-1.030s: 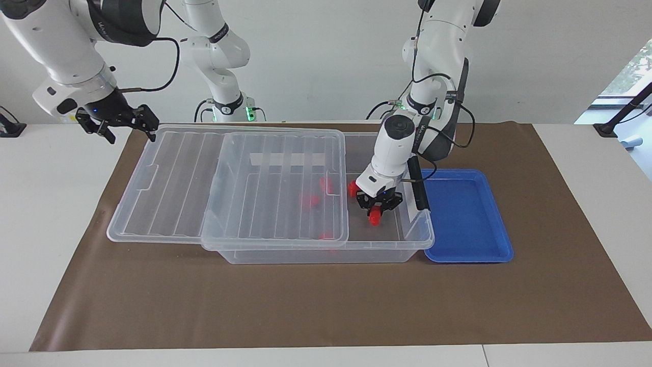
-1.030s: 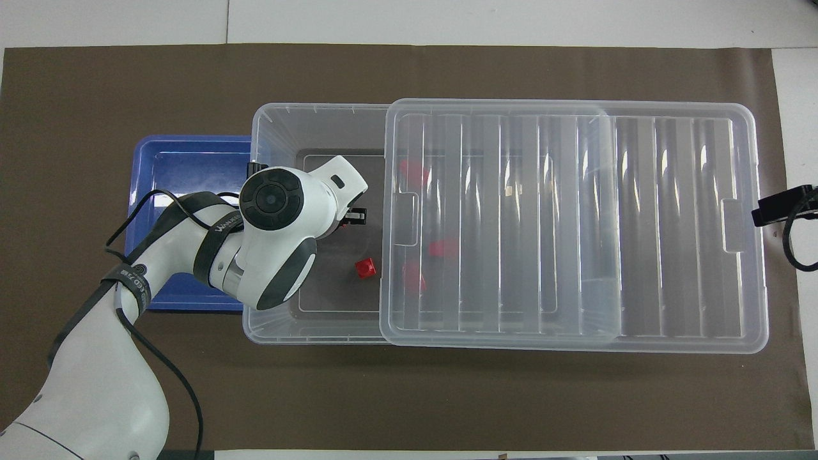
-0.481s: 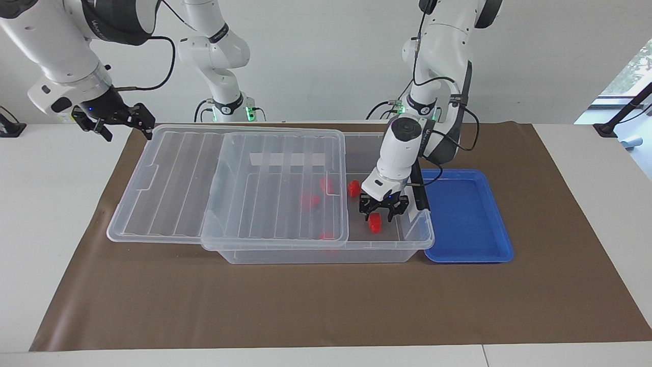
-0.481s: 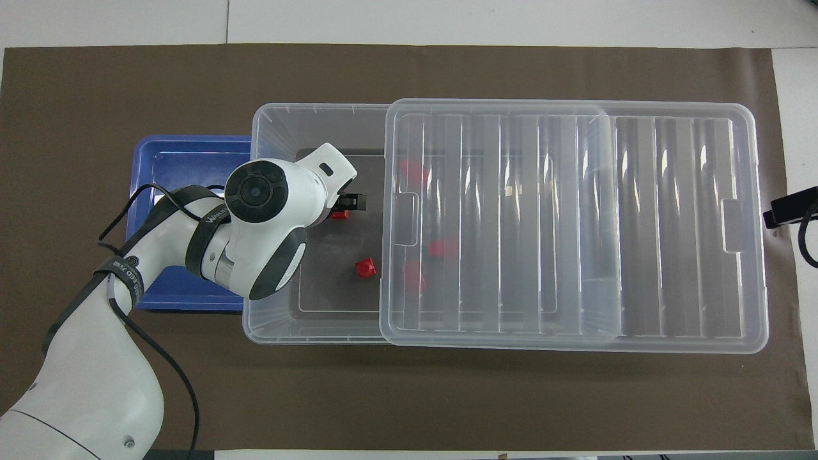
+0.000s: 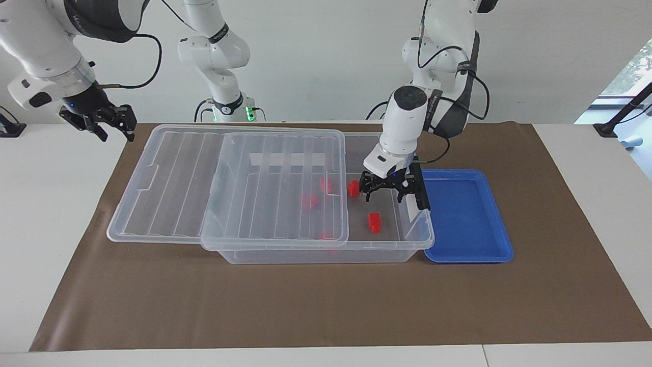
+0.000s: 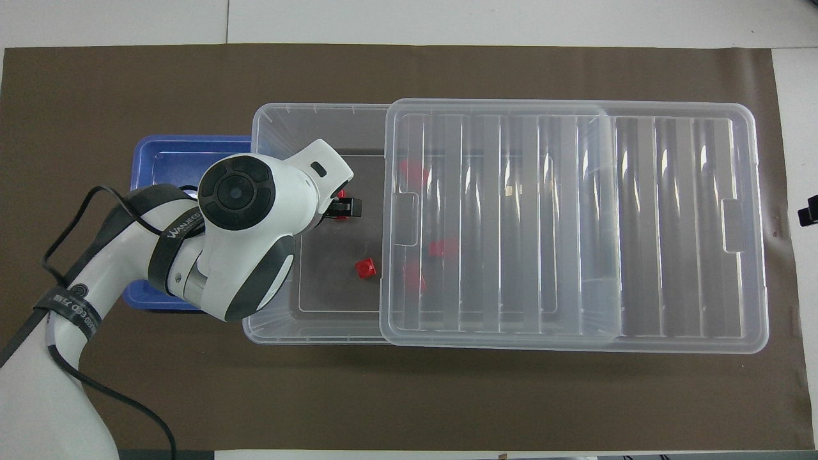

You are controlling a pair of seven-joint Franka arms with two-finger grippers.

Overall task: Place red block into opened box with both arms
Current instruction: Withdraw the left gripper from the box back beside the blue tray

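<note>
A red block [image 5: 375,222] [image 6: 342,193] lies on the floor of the clear box [image 5: 316,255] [image 6: 307,108], in its uncovered end. My left gripper [image 5: 383,197] [image 6: 342,206] hangs open above that end with nothing in it, and in the overhead view it partly covers the block. A second red block [image 5: 353,188] [image 6: 365,268] lies loose on the box floor nearer to the robots. More red blocks [image 5: 309,200] show through the ribbed lid [image 5: 178,178] [image 6: 575,223], which is slid toward the right arm's end. My right gripper [image 5: 116,133] [image 6: 808,211] is off that end of the lid, open and empty.
A shallow blue tray [image 5: 468,219] [image 6: 166,153] touches the box at the left arm's end. Brown paper [image 5: 326,306] covers the table under everything. Two still white arms with green-lit bases [image 5: 229,109] stand at the robots' edge.
The left gripper opened, the red block dropped onto the box floor, and the gripper rose. The right gripper drew away from the lid and its fingers narrowed.
</note>
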